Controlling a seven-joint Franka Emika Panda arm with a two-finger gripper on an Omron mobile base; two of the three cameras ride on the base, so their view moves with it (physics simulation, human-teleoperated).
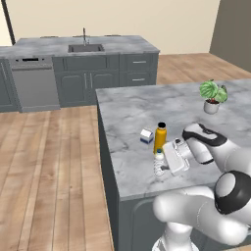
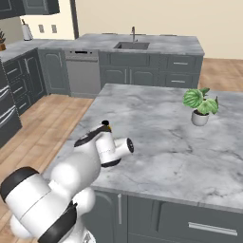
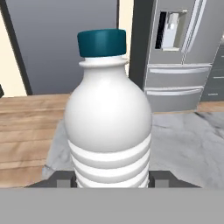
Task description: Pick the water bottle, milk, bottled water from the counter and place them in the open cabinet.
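The bottled water [image 3: 109,118], whitish and ribbed with a blue-green cap, stands upright between my gripper [image 3: 111,181] fingers, which press against both of its sides low down. On the counter [image 1: 132,108] near the front-left corner, the bottled water [image 1: 159,164] sits at the tip of my gripper [image 1: 164,163]. The orange water bottle [image 1: 160,138] stands just behind it, black cap up. The small milk [image 1: 146,136] carton is left of the orange bottle. The water bottle's cap [image 2: 107,125] peeks over my arm. The open cabinet is out of view.
A potted plant [image 1: 212,96] stands at the far right of the island, also the plant [image 2: 200,105]. A back counter with sink [image 1: 86,47] and dishwasher lies across the wooden floor. A steel fridge [image 3: 183,52] shows beyond the island's edge.
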